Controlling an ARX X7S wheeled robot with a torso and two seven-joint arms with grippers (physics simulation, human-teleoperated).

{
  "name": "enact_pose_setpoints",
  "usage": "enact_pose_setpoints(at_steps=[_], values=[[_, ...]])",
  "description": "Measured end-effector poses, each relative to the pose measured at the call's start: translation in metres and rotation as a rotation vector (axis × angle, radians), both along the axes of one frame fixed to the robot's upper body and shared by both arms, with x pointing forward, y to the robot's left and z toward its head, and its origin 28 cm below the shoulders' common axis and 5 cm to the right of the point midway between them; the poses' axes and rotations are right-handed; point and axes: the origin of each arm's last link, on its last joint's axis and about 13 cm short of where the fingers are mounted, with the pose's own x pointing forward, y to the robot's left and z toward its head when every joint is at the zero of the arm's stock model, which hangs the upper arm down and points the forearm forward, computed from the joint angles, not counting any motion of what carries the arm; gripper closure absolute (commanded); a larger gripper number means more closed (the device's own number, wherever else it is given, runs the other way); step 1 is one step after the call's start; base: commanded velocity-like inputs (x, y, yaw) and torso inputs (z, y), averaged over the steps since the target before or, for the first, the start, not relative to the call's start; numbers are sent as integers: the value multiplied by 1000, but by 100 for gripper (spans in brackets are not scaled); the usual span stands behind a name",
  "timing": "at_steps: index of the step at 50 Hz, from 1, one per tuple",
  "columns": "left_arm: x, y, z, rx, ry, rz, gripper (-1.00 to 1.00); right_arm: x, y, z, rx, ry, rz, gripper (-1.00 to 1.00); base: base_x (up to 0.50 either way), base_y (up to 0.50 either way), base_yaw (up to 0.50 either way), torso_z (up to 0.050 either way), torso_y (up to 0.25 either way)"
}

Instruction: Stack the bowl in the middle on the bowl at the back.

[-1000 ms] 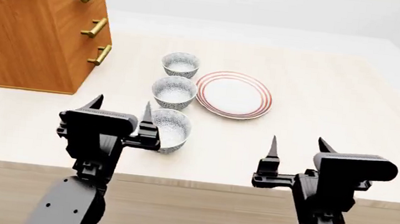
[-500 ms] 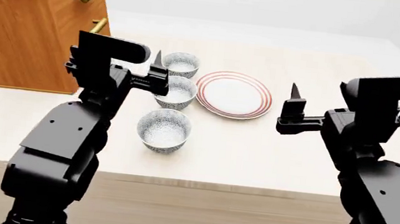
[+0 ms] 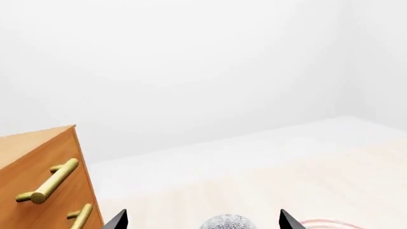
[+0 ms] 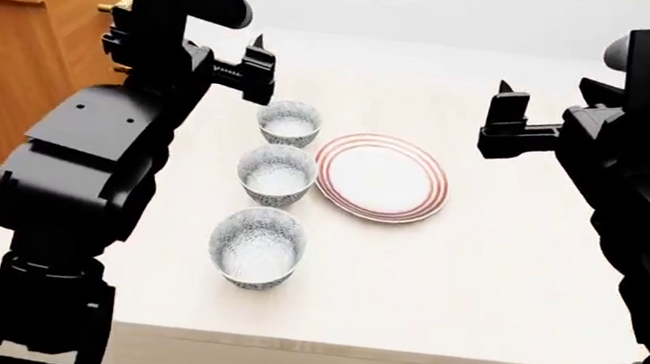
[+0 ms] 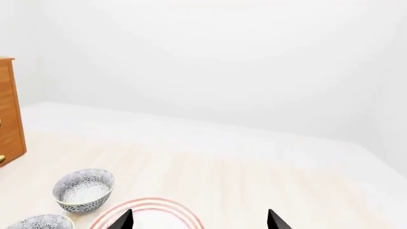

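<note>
- Since both arms have been raised from near the table's front edge to well above it, the three speckled bowls are now fully exposed in the head view; nothing has been grasped yet.
- The left gripper (image 4: 210, 66) is seen at upper left of the head view, just beside the wooden chest of drawers with brass handles (image 4: 12, 50); its jaws are spread apart and empty.
- The right gripper (image 4: 549, 124) is seen at upper right, raised over bare table; one fingertip is partly hidden in the head view, but two tips well apart show in its wrist view, so it is judged spread and empty.
- The grey-and-white speckled bowl in the middle (image 4: 276, 175) sits untouched at frame centre, just beside the wide white plate with red rings (image 4: 382, 176).
- The identical speckled bowl at the back (image 4: 289, 123) stands just above it in frame, close but apart; a third matching bowl (image 4: 256, 246) stands below.
- Judged: approach stage only; stacking not begun.
- Open room lies on the pale wooden table (image 4: 508, 283) at right; the chest crowds the left side.
</note>
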Motion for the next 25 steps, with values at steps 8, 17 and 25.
enact_pose_setpoints(at_steps=[8,17,25], values=[[1,2,12,25,6,3,-100,3,-1,12,-5,-1,5,-100,428,0,0,0,0],[2,4,20,39,13,7,-100,5,0,18,-6,0,13,-100,429,0,0,0,0],[1,5,24,30,36,4,-100,6,2,20,-6,0,21,-100,427,0,0,0,2]])
